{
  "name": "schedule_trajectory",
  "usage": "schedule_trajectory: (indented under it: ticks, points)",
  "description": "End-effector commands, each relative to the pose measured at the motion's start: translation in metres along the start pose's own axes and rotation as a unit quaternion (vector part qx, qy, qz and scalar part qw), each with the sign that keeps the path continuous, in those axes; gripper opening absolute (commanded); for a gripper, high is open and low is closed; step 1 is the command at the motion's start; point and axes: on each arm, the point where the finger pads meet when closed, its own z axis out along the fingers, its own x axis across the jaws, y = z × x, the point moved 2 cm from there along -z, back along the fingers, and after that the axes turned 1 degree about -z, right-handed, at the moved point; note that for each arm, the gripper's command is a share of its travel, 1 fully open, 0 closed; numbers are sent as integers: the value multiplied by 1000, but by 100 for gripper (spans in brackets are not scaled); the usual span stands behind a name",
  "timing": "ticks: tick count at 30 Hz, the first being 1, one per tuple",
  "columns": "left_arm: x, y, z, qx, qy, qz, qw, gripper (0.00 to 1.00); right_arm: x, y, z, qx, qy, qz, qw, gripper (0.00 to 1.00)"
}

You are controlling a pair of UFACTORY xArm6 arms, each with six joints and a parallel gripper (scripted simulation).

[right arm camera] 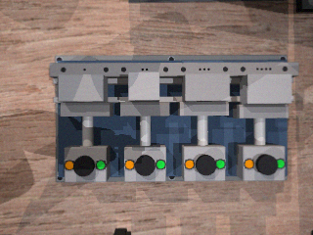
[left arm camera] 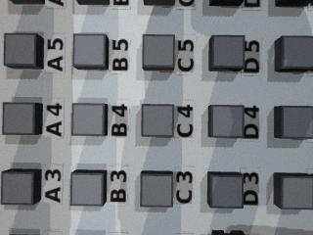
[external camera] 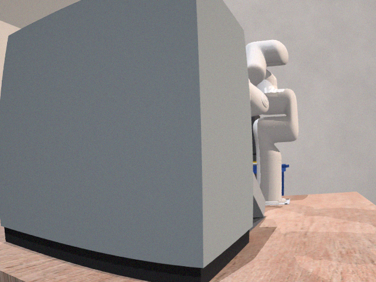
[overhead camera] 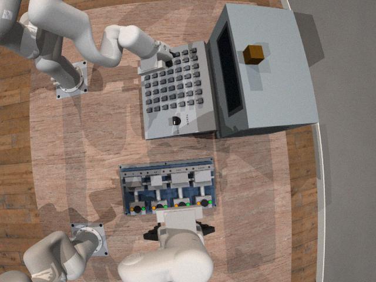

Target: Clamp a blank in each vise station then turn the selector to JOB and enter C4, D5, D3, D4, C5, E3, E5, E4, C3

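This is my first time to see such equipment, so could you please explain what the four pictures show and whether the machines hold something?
Two white robot arms work at a wooden table. The top picture looks down on everything; the exterior one looks from behind the big grey cabinet. The other two come from cameras on the arms' wrists.

The left arm's jaws are shut on nothing, above a keypad with printed key names. The right arm's jaws stand open and hold nothing, near the vises: four clamps in a row, each with a black knob and a grey block. On the cabinet sits an amber lamp.
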Motion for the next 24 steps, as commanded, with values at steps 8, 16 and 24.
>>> schedule_trajectory:
  ticks: [8, 16, 24]
  points:
    - [-2, 0, 0, 0, -2, 0, 1000, 0, 0, 0, -2, 1, 2, 0, 1000, 100]
    - [-2, 0, 0, 0, -2, 0, 1000, 0, 0, 0, -2, 1, 2, 0, 1000, 100]
    - [-2, 0, -10, 0, -2, 0, 1000, 0, 0, 0, -2, 1, 2, 0, 1000, 100]
